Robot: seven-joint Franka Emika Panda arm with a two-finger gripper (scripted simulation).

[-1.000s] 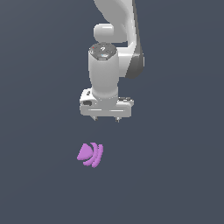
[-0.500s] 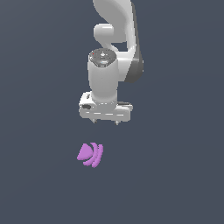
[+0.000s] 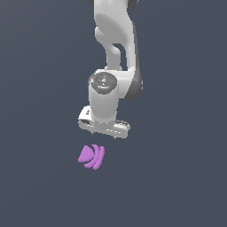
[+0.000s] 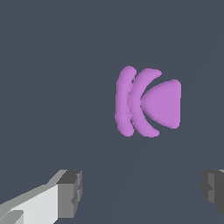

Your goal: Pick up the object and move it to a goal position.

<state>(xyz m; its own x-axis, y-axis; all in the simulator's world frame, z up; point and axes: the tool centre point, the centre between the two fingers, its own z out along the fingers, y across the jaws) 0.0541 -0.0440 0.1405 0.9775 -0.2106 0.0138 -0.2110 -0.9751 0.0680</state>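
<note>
The object (image 3: 91, 156) is a small bright purple wedge with two curved ribs, lying on the dark grey surface in the exterior view. My gripper (image 3: 104, 134) hangs just above it and slightly toward the exterior view's right, pointing down. Only short finger tips show below the hand there. In the wrist view the object (image 4: 148, 103) lies ahead of the gripper (image 4: 142, 192), whose two fingertips (image 4: 70, 192) stand wide apart with nothing between them. The gripper is open and empty, and apart from the object.
The plain dark grey surface (image 3: 177, 177) surrounds the object on all sides. The white arm (image 3: 116, 48) rises above the hand toward the top of the exterior view.
The arm has moved down and toward the exterior view's left, bringing the gripper closer to the object. The object has not moved.
</note>
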